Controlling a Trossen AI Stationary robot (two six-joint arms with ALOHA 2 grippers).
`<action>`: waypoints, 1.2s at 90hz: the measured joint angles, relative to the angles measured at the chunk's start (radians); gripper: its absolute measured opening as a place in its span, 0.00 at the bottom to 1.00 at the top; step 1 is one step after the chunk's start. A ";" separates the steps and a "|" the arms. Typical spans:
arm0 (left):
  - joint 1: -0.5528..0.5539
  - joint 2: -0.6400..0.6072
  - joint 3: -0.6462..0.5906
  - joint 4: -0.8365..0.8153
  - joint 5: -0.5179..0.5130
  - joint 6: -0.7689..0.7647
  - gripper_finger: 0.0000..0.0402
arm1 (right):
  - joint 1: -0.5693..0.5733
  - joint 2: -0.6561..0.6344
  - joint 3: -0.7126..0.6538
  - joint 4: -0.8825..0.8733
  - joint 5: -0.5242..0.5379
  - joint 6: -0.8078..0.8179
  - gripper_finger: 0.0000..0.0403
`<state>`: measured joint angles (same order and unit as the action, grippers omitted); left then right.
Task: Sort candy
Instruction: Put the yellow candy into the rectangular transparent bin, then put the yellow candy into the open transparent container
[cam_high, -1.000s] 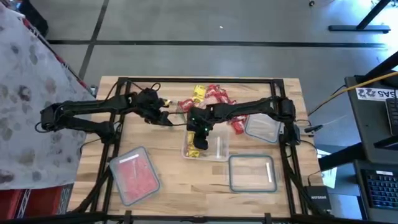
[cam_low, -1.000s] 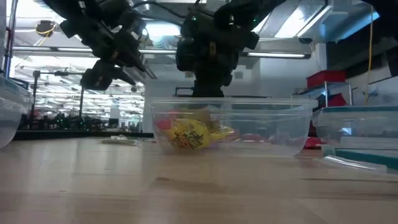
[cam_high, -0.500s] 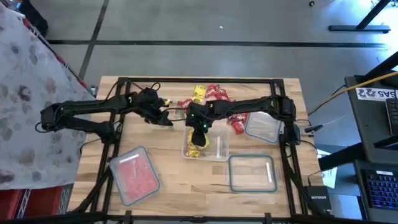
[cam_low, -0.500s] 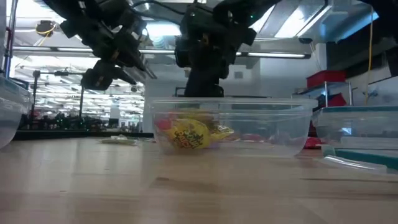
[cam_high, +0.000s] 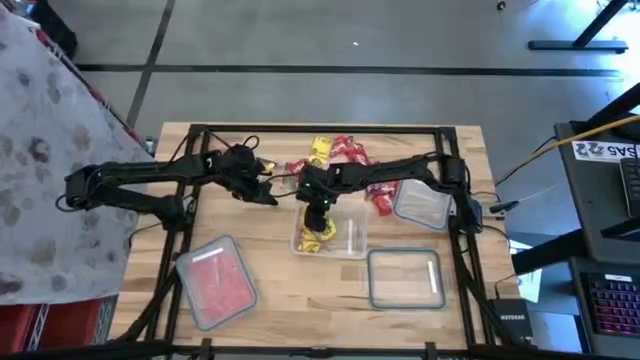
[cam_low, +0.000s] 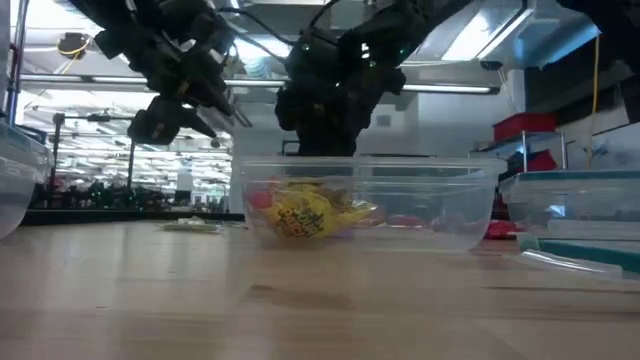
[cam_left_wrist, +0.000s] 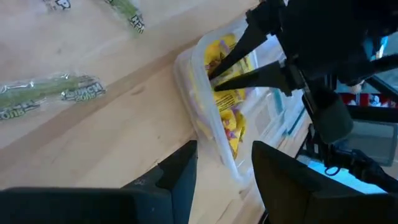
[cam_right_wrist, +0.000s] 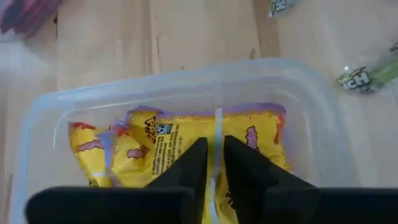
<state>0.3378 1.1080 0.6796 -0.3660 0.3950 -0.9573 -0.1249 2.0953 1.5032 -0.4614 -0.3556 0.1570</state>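
R gripper (cam_right_wrist: 214, 163) nearly closed, empty, over tub (cam_high: 352, 245). L (cam_left_wrist: 224, 168) open, 9 o'clock. Candy (cam_right_wrist: 180, 152) light, crinkly, slippery: pinch wrapper mid-body.

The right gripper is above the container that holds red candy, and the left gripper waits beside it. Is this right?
Not quite. The right wrist view shows yellow candy in the container below the right gripper, not red. The left gripper does wait beside it.

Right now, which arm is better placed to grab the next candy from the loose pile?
Left, probably. The left gripper hangs open beside the loose candy pile, empty. The right gripper is over the middle container of yellow packs, nearly shut.
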 joint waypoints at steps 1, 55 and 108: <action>0.000 0.000 0.000 0.000 0.000 0.000 0.34 | 0.000 0.000 0.000 0.000 0.001 0.000 0.12; -0.009 0.000 0.001 -0.032 -0.011 -0.001 0.34 | -0.130 -0.070 0.167 -0.167 0.239 0.053 0.44; -0.025 0.000 0.001 -0.036 -0.040 -0.004 0.34 | -0.301 0.099 0.138 -0.134 0.350 0.185 0.64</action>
<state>0.3130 1.1076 0.6804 -0.4020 0.3550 -0.9615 -0.4263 2.1944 1.6417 -0.5957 -0.0059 0.3424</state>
